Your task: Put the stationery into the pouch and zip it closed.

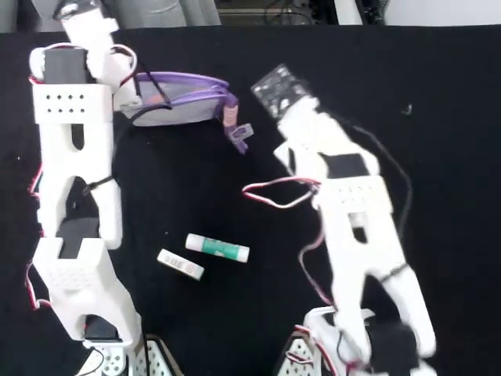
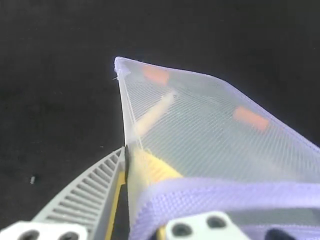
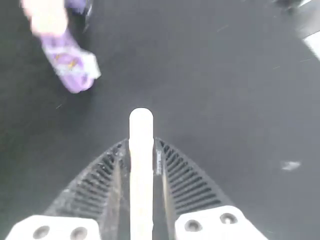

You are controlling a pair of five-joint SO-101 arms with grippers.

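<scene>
A mesh pouch [image 1: 178, 100] with purple trim is held up over the back of the black table, its mouth facing the right arm. My left gripper [image 1: 129, 98] is shut on the pouch's left end. In the left wrist view the pouch [image 2: 210, 135] holds a yellow pencil and orange pieces, and the left gripper [image 2: 127, 157] pinches its edge. The purple zipper tag [image 1: 239, 135] hangs off the pouch's right end. Just to the right of the pouch, my right gripper [image 1: 274, 95] is shut on a white stick [image 3: 141, 150], with the zipper tag [image 3: 70, 65] ahead of it.
A glue stick [image 1: 218, 247] with a green label and a small white eraser [image 1: 181, 264] lie side by side on the table between the two arms' bases. Red and white cables [image 1: 274, 192] loop beside the right arm.
</scene>
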